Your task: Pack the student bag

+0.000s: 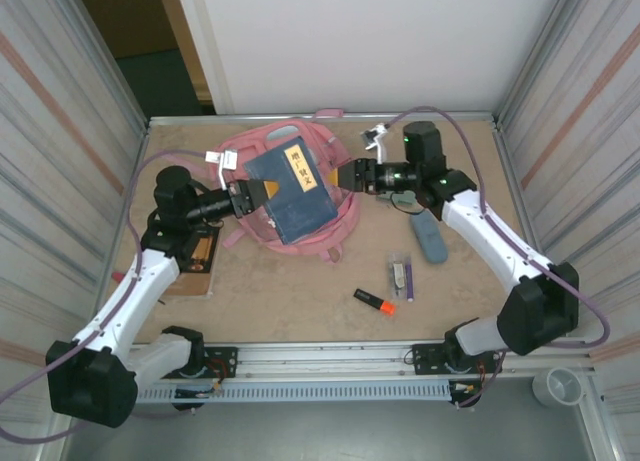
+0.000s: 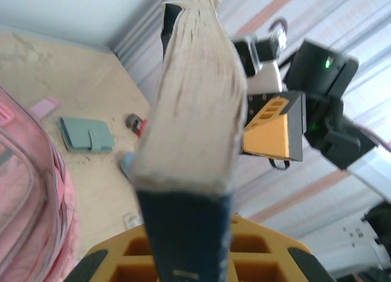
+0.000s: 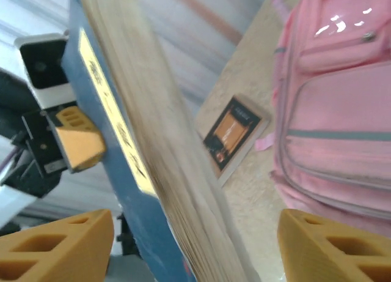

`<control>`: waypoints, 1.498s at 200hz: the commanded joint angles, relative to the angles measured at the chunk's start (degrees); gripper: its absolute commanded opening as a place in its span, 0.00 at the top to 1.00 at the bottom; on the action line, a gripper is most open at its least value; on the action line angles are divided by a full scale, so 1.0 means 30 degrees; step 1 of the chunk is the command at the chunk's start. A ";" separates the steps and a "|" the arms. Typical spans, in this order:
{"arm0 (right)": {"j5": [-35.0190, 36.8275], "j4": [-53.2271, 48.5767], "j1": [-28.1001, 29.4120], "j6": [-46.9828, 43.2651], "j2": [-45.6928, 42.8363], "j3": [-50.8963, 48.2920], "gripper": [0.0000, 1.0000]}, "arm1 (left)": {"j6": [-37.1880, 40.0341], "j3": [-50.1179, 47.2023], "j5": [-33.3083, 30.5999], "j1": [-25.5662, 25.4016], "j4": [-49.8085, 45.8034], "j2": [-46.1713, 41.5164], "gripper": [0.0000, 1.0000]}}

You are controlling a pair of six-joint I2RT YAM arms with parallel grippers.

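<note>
Holding blue book (image 1: 292, 191) over pink student bag (image 1: 243, 144): L gripper (image 1: 266, 192) clamped on it, R gripper (image 1: 345, 174) spread wide.

Blue book (image 1: 290, 191): pale yellow label (image 1: 300, 168) on the front cover, printed with a short column of dark characters, seemingly East Asian script, too small to read from above. In the right wrist view the same label (image 3: 107, 104) shows as a yellow strip with dark marks, blurred past reading. Orange-and-black booklet (image 3: 231, 134) lying flat on the bench (image 3: 256, 190): cover carries a printed panel, its lettering indistinct. No brand, number or sign can be read out in full.
</note>
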 commanded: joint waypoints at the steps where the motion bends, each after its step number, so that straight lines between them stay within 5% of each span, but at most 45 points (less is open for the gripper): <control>1: 0.0784 0.2590 0.0546 0.2583 -0.1443 -0.1481 0.15 | -0.1683 0.0018 -0.1448 -0.0065 0.2805 -0.0489 1.00; 18: 0.1370 0.2182 0.1787 0.2313 -0.1267 -0.1424 0.00 | -0.2563 -0.0029 -0.1727 -0.0279 0.3689 -0.0174 1.00; 103: 0.0156 0.8121 0.2476 0.4784 -0.0474 -0.2983 0.02 | -0.4816 0.0000 -0.1366 -0.0877 0.5324 0.0792 1.00; 130: -0.0223 0.9146 0.2303 0.5149 -0.0974 -0.3095 0.17 | -0.4839 -0.0130 -0.1376 -0.0886 0.5061 0.1126 1.00; 195: 0.0807 0.9052 0.1501 0.5813 -0.1719 -0.3947 0.70 | -0.3078 0.0069 -0.2764 -0.1719 0.2535 0.2515 1.00; 218: 0.1308 0.7570 0.0923 0.5371 -0.2077 -0.4015 0.96 | -0.2685 0.0027 -0.3194 -0.1938 0.2083 0.3240 0.80; 229: 0.1628 0.6230 0.0453 0.4765 -0.2491 -0.4008 1.00 | -0.2364 -0.0083 -0.3486 -0.1945 0.2012 0.3500 0.63; 244: 0.2213 0.3973 -0.0736 0.3979 -0.3306 -0.3921 1.00 | -0.0698 -0.0202 -0.5220 -0.2124 0.0432 0.3439 0.45; 260: 0.2412 0.2020 -0.2674 0.3683 -0.4222 -0.3961 1.00 | 0.3501 0.0530 -0.9453 -0.3477 -0.3521 0.3445 0.32; 299: 0.2823 -0.1628 -0.6247 0.2275 -0.5669 -0.3436 1.00 | 1.3998 0.3319 -1.8924 -0.8334 -0.8561 0.7437 0.29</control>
